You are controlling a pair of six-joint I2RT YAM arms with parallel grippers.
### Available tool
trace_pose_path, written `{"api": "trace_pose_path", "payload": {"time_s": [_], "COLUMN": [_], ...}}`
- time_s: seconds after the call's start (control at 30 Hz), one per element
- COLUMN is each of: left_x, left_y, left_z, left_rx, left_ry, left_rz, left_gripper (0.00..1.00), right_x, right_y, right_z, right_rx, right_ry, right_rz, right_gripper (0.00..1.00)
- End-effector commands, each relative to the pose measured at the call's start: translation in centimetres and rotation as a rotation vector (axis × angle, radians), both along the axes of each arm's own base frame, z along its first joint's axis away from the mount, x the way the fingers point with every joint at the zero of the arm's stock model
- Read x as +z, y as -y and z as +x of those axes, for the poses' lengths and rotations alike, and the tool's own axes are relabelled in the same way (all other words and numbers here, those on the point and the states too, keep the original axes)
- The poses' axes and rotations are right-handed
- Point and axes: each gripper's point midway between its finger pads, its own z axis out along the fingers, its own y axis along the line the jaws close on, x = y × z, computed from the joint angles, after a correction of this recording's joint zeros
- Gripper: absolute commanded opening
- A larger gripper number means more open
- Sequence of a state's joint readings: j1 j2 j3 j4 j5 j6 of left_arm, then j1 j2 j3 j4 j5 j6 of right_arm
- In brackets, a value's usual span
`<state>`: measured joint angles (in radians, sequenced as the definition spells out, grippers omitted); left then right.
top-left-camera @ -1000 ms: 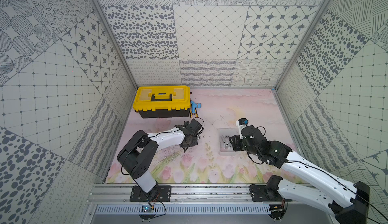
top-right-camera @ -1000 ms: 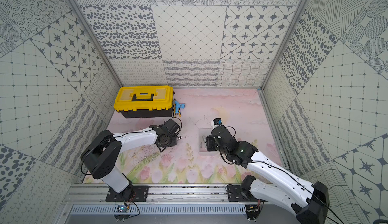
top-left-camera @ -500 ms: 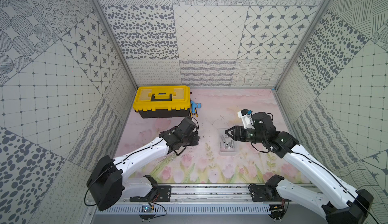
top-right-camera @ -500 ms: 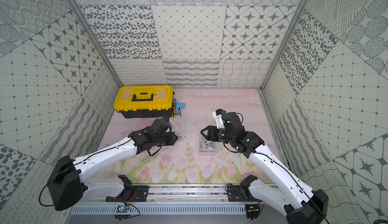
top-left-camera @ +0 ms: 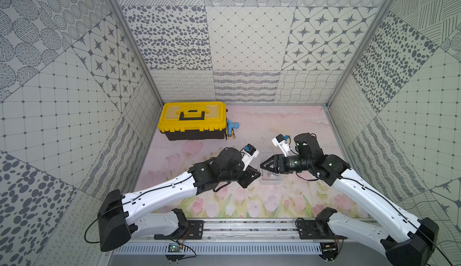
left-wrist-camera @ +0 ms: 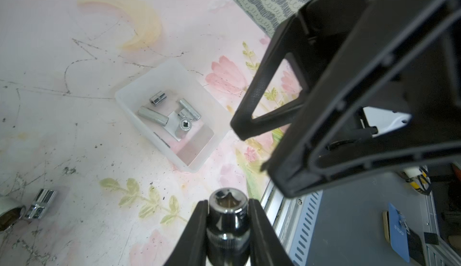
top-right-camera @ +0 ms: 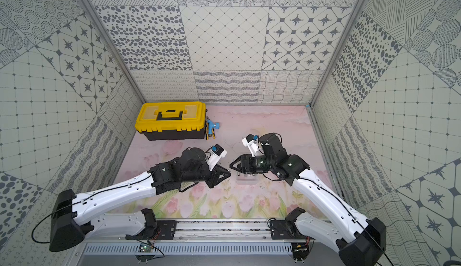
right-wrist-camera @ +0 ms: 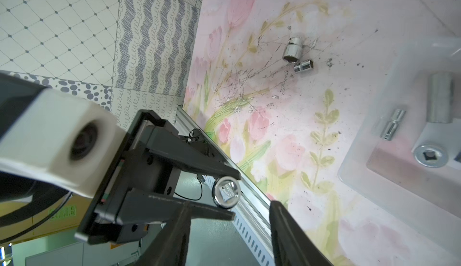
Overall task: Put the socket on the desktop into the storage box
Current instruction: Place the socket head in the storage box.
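My left gripper (left-wrist-camera: 227, 202) is shut on a chrome socket (left-wrist-camera: 228, 217), held in the air with its open end facing outward. The right wrist view shows this socket (right-wrist-camera: 225, 192) between the left fingers. My right gripper (right-wrist-camera: 229, 229) is open and empty, tip to tip with the left gripper (top-left-camera: 257, 173) above the storage box (top-left-camera: 270, 179). The storage box (left-wrist-camera: 152, 80), a translucent tray, holds several sockets. Two more sockets lie together on the desktop, a small one (left-wrist-camera: 41, 203) and a larger one (right-wrist-camera: 293, 49).
A yellow-lidded black toolbox (top-left-camera: 192, 121) stands at the back left with a blue tool (top-left-camera: 232, 128) beside it. The metal rail (top-left-camera: 249, 227) runs along the front edge. Patterned walls close in three sides.
My right gripper has opened, lifted off the storage box and turned toward the left arm. My left arm has reached out to the right with the socket, ending tip to tip with the right gripper.
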<state>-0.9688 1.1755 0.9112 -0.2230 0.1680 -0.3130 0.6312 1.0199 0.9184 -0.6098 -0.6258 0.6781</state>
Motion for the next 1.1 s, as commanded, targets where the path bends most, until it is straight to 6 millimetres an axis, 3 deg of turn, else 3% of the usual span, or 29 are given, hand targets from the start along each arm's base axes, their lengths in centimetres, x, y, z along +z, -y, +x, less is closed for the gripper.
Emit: {"api": "trace_pose_path", "payload": {"time_s": [0.0, 0.23, 0.53, 0.83, 1.07], "left_x": [3.6, 4.4, 4.2, 3.8, 3.5], "left_y": [1.9, 1.9, 1.7, 1.2, 1.0], "left_z": [-1.4, -1.9, -1.7, -1.2, -0.9], "left_rx": [-0.174, -0.197, -0.189, -0.171, -0.156], "left_ry": [0.185, 0.221, 0.262, 0.305, 0.325], "left_rz": [-0.083, -0.105, -0.075, -0.035, -0.020], "left_gripper": [0.00, 0.00, 0.00, 0.00, 0.00], "right_x": [0.5, -0.6, -2.1, -2.7, -2.9], "right_y": [-0.8, -1.8, -2.7, -2.4, -2.1], "right_z": [-0.8, -2.3, -3.7, -4.5, -5.1], "right_rx": [0.041, 0.096, 0.135, 0.148, 0.151], "right_ry": [0.009, -0.027, -0.074, -0.098, -0.109], "right_rz": [0.035, 0.023, 0.020, 0.023, 0.035], "right_gripper": [0.54, 0.54, 0.45, 0.50, 0.44]}}
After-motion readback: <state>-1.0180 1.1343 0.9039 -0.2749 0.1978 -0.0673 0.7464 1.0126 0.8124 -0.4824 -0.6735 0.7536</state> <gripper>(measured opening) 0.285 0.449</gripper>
